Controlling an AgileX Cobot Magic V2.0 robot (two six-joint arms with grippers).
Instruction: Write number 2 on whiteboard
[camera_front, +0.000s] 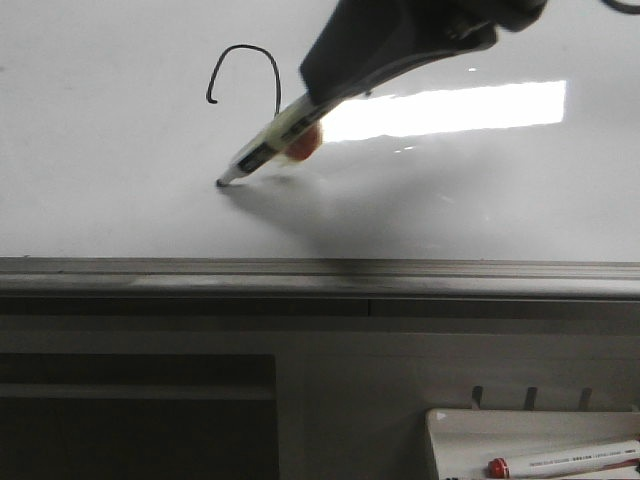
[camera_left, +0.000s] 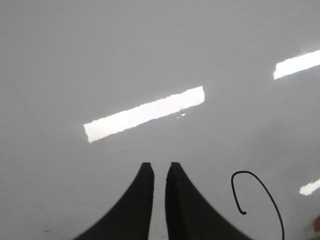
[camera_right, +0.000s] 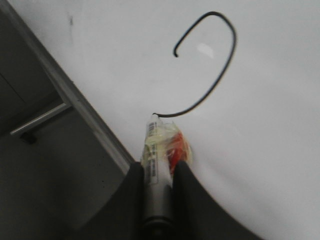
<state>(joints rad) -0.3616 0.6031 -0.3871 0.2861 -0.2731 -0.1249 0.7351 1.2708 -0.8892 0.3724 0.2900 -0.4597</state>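
The whiteboard fills the upper half of the front view. On it is a thin black stroke of the number 2, showing a hooked top and a curve. In the right wrist view the stroke runs on as a diagonal down to the marker tip. My right gripper is shut on a white marker that has a red piece beside it. The marker's tip touches the board. In the right wrist view the gripper clamps the marker. My left gripper hovers over bare board beside the stroke, with its fingers nearly together and empty.
The board's grey metal rim runs along its near edge and also shows in the right wrist view. A small white tray at the lower right holds a red-capped marker. Bright light reflections lie on the board.
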